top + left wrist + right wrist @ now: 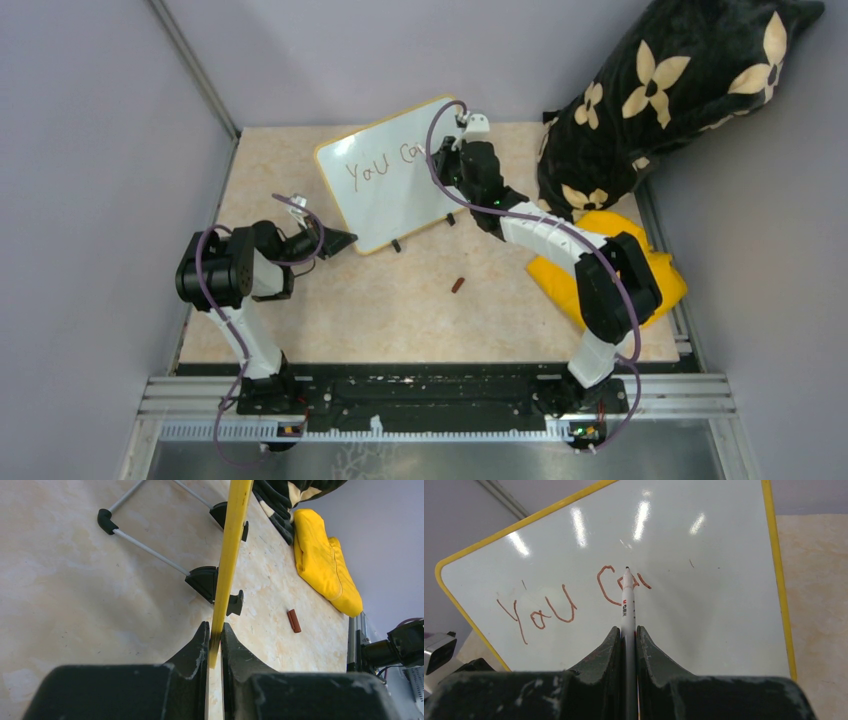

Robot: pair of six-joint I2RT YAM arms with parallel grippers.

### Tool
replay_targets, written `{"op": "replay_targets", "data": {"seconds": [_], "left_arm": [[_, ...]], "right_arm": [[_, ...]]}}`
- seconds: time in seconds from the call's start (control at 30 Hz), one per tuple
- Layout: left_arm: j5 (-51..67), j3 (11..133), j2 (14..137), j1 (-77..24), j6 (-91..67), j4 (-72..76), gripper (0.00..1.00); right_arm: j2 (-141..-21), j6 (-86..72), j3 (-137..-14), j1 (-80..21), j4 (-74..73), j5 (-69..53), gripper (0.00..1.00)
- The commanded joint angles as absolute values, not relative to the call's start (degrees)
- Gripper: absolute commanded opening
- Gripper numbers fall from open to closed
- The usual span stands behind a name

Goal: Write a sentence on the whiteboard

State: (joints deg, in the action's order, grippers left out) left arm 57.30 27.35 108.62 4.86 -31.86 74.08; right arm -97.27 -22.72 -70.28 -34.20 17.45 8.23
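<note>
The whiteboard [385,175] stands propped and tilted toward the far edge of the tabletop [330,320], about midway between its left and right edges. My left hand [214,640] is clenched on the yellow frame at the board's near left corner. My right hand [626,635] grips a white pen [626,600] whose tip sits on the board at the letter after the "C". The sentence [569,605] so far reads "You Ca", so I judge it well short of done. The main risk is pressure. If I lean the pen in too hard, the board could pivot on its small black feet [205,580] or slide in my left hand, which pinches only a thin strip of frame, and the stroke would skew. Too light a touch would break the line. The pen could also creep in my grip, since it is held far back from its tip. Only the right wrist view shows the tip's contact, because my right arm covers that part of the board in the top view. Only the left wrist view shows the pinch on the frame edge-on and the wire stand [145,547] behind. The top view alone shows how the board sits among the small brown cap [458,285], the yellow cloth [655,270] and the dark flowered cushion [680,90] near the far right corner.
</note>
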Motion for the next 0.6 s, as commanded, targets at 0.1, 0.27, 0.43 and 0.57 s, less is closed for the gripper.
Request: {"op": "replay_targets", "data": {"seconds": [0.1,0.27,0.43,0.57], "left_arm": [[56.78,28.04,108.25,4.62,-31.55,71.81,0.0],[56.82,28.04,108.25,4.67,-31.55,71.81,0.0],[56.83,28.04,108.2,4.72,-31.55,71.81,0.0],[56.85,28.04,108.21,4.66,-31.55,71.81,0.0]], "right_arm": [[-97.48,-23.23,-71.56,-33.38,19.57,8.07,0.0],[-97.76,-23.41,-71.45,-33.38,19.35,8.09,0.0],[-98.06,-23.44,-71.31,-33.33,19.2,8.22,0.0],[-98.24,-23.58,-71.33,-33.38,19.07,8.32,0.0]]}}
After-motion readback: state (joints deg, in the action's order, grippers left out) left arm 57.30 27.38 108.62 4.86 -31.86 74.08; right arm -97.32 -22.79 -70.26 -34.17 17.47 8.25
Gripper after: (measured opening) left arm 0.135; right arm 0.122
